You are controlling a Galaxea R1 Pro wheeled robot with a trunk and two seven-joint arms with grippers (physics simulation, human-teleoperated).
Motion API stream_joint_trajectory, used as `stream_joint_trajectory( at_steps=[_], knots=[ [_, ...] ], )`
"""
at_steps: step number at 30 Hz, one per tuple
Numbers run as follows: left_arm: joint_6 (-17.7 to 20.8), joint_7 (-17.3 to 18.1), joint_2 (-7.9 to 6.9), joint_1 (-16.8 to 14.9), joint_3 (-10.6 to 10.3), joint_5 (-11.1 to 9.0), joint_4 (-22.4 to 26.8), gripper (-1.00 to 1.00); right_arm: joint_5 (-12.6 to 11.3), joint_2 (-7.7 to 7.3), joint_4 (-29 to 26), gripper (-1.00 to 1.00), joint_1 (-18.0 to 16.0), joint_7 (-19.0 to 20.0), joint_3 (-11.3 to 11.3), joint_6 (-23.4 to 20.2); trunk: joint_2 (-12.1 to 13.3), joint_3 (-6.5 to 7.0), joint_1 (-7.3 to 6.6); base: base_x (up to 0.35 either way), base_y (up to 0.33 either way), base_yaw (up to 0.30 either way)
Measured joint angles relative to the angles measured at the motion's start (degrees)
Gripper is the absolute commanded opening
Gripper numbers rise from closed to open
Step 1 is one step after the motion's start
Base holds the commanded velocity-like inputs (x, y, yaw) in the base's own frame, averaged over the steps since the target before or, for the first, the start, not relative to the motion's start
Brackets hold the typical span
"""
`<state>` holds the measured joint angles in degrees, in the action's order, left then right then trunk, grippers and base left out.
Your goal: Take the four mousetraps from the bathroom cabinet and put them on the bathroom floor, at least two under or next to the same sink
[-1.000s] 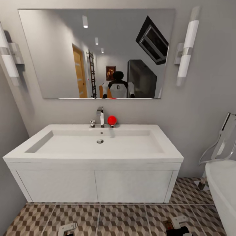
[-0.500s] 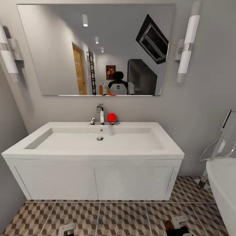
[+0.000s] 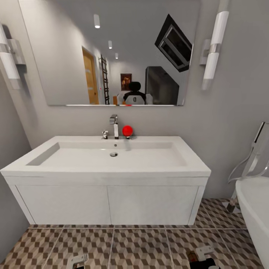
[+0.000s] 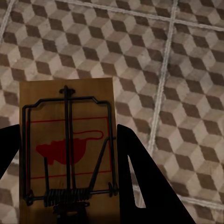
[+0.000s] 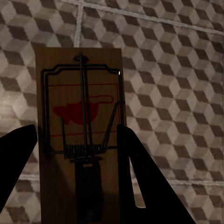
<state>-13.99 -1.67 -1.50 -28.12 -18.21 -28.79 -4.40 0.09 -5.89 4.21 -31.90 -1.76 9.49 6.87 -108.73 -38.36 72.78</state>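
Standing in front of the sink (image 3: 112, 160), the robot looks at a big white basin with a white vanity under it. The floor (image 3: 138, 246) with its cube tiles runs along below the vanity. A mirror (image 3: 112, 52) hangs on the wall above, and a white tub (image 3: 256, 209) sits at the right edge. A chrome tap (image 3: 114, 127) and a small red ball (image 3: 127, 130) sit at the back of the basin.

The left gripper (image 3: 76, 260) and the right gripper (image 3: 203, 257) peek in low in the head view, hanging above the tiles.

In the left wrist view, the left gripper (image 4: 70, 177) has a trap (image 4: 67, 149) between its two dark fingers, so its jaws are closed on that trap. In the right wrist view, the right gripper (image 5: 77, 172) has a second trap (image 5: 79, 135) between its fingers too, and its jaws are closed on it. Both traps are up in the air over the floor tiles (image 4: 177, 70), not on them yet.

So I think two traps are out of the cabinet and near the sink, but they are not put down. They need to go on the floor by the vanity. I cannot tell where the other two traps are.
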Motion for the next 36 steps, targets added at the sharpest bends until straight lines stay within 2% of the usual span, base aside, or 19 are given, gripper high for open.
stream_joint_trajectory(
  at_steps=[36],
  knots=[
    [0.00, 0.04, 0.00, 0.00, -0.04, -0.05, 0.00, -1.00, 0.00, 0.00, 0.00, -1.00, 0.00, 0.00, -0.02, 0.05, -14.44, -6.46, 7.91, 0.000, 0.000, 0.000]
  ],
)
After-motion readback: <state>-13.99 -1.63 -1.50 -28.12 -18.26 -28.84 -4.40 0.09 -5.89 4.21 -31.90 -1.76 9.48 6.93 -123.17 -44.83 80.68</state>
